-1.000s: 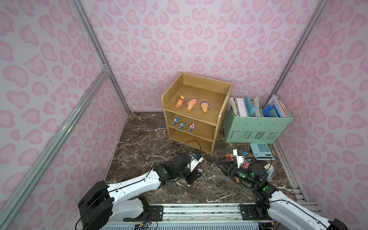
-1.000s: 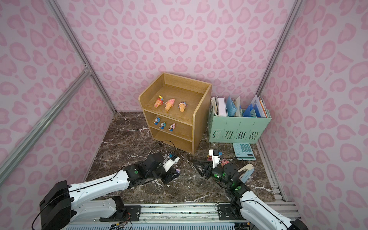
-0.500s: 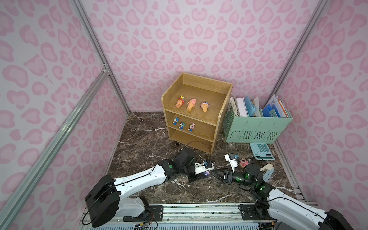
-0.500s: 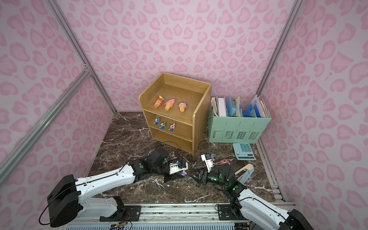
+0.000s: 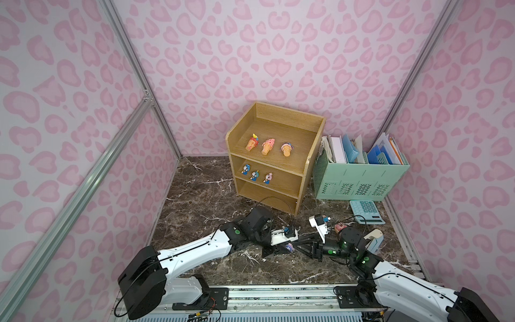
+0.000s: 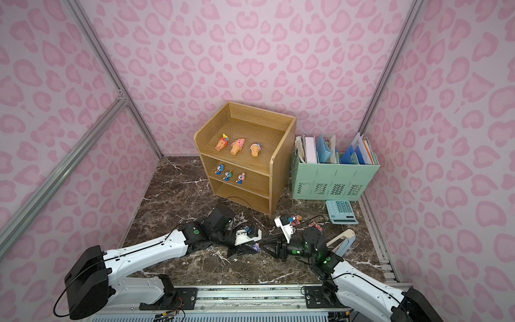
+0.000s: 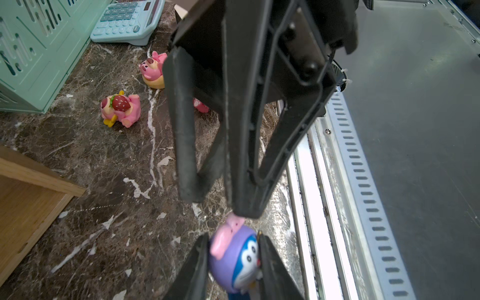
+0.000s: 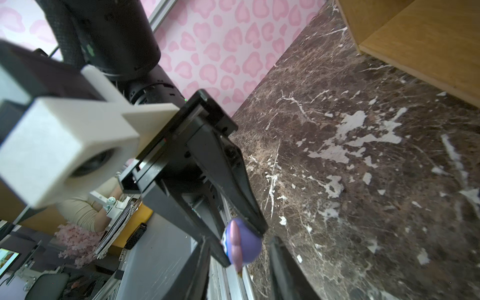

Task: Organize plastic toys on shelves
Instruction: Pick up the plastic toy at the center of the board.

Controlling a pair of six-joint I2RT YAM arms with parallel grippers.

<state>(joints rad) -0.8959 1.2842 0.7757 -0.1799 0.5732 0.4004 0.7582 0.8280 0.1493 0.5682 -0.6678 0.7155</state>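
Observation:
A small round purple-and-blue toy (image 7: 233,262) with a pink bow hangs well above the marble floor, and my left gripper (image 7: 233,237) is shut on it. My right gripper (image 8: 238,241) faces it tip to tip. Its jaws stand open just short of the same toy (image 8: 242,244). In both top views the two grippers meet in front of the shelves (image 5: 303,172). Three cone toys (image 5: 268,146) lie on the top tier and three small blue ones (image 5: 255,175) on the middle tier. Pink toys (image 7: 120,107) lie on the floor.
A mint green file organizer (image 5: 359,178) full of papers stands right of the shelves. A mint calculator (image 5: 366,212) lies in front of it. A white and blue object (image 5: 373,241) sits beside my right arm. Pink walls close in three sides, and a metal rail (image 5: 278,295) runs along the front.
My right gripper has swung left to the toy in my left gripper, and its jaws have narrowed just short of it. My left arm reached right with the toy, then held still.

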